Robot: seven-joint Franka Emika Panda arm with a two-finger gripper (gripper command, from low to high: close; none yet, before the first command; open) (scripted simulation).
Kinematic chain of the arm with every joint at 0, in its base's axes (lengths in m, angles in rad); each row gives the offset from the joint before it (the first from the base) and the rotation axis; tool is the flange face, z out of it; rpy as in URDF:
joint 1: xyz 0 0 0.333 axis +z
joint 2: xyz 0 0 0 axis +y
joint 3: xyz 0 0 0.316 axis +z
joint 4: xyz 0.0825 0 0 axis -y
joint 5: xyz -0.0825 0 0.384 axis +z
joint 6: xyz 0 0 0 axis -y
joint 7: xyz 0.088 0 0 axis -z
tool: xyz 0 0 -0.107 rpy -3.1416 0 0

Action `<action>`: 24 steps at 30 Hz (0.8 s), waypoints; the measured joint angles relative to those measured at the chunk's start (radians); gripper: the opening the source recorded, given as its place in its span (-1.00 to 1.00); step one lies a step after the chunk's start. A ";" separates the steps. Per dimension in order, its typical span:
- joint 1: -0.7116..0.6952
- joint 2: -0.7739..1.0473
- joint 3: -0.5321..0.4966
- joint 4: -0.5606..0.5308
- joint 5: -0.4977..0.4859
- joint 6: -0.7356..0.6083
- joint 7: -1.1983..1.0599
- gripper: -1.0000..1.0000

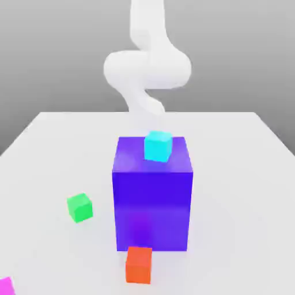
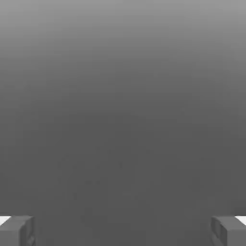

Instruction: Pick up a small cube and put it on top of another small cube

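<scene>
Pale worktop under a grey backdrop. At the exterior view's bottom left corner, the frame cuts off the pink cube. Left of centre sits a green cube; low centre, a red cube covers part of the big blue block, beneath a cyan cube. The claw stands wide open, holding nothing, its fingers partly cropped in the hand view.

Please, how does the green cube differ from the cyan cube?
The green cube rests on the table; the cyan cube is above the blue block's top in the picture. The green cube is green, the cyan cube pale blue-green. Both are small, plain cubes.
</scene>
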 joint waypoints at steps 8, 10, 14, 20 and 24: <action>-0.017 0.294 -0.087 0.052 -0.071 0.057 -0.195 0.00; -0.021 0.366 -0.113 0.064 -0.075 0.071 -0.252 0.00; -0.032 0.511 -0.165 0.088 -0.064 0.102 -0.381 0.00; -0.093 0.732 -0.212 0.125 0.004 0.149 -0.607 0.00; -0.147 0.880 -0.207 0.149 0.065 0.178 -0.768 0.00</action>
